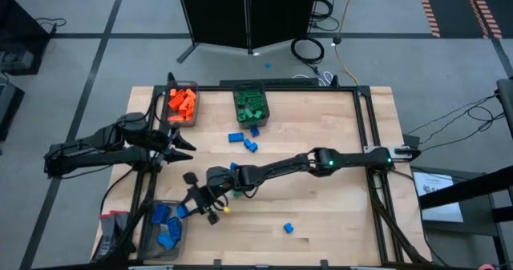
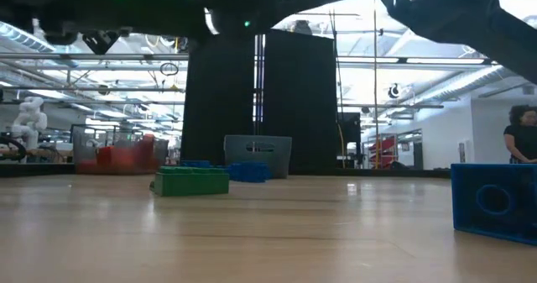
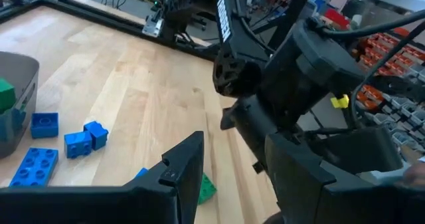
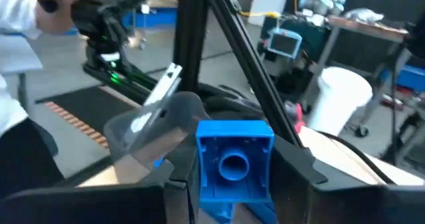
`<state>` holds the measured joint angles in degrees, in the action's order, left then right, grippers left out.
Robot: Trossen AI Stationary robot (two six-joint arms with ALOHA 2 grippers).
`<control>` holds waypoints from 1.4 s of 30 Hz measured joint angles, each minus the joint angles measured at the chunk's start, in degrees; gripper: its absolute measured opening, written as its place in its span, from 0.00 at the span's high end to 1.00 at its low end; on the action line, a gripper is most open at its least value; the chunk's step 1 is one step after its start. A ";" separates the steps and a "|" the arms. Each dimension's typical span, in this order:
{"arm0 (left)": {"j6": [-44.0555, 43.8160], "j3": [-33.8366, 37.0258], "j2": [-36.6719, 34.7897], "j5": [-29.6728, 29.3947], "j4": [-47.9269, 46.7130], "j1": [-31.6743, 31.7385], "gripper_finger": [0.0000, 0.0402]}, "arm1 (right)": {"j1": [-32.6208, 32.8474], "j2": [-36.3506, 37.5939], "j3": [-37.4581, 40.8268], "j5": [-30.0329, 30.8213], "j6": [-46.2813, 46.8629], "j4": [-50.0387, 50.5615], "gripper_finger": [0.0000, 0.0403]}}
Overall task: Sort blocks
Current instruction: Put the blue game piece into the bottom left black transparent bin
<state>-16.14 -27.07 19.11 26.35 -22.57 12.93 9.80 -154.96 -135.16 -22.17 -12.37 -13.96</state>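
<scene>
A: Right end effector (image 1: 202,206) is seen well above the near-left part of the tabletop (image 1: 321,158), just beside the bin of blue blocks (image 1: 164,226); its fingers are clamped on a blue block (image 4: 234,159), hollow underside turned toward the wrist camera; the right arm is stretched across from the right edge.

B: Left end effector (image 1: 186,143)?

A: Poised at the left edge, near the bin of orange blocks (image 1: 182,103); nothing is seen between its fingers (image 3: 174,177); the gap is partly open.

B: Where are the loose blocks noted?

A: A small cluster of blue blocks (image 1: 244,139) lies just in front of the bin of green blocks (image 1: 251,103), at the far middle of the tabletop; a single blue block (image 1: 288,227) lies toward the near edge, well apart from the others; a green block (image 3: 206,187) is glimpsed past the left fingers in the left wrist view; in the low view a green block (image 2: 190,180) lies flat on the wood, with blue ones just behind it.

B: Surroundings?

A: A person (image 2: 522,133) is seen standing far off at the right in the low view; a white sleeve (image 4: 16,24) shows in the right wrist view.
</scene>
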 joint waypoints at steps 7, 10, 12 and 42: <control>0.22 0.00 -0.04 -0.09 -0.52 0.00 0.60 | -0.05 -1.56 0.59 -2.25 1.56 -6.31 0.72; 0.35 0.00 -0.06 -0.43 -0.52 0.00 0.60 | -0.04 -1.42 0.53 -2.35 0.29 -8.57 0.72; 0.54 0.00 -0.07 -1.22 -0.50 0.00 0.60 | -0.04 -1.42 0.53 -3.98 -0.27 -10.44 0.72; 13.43 0.09 -4.62 -17.81 -4.14 -2.03 0.60 | 0.81 21.17 0.53 43.61 -20.62 44.32 0.72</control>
<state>-2.71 -26.98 14.49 8.54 -26.71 10.90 10.61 -133.79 -134.63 21.44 -32.99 30.36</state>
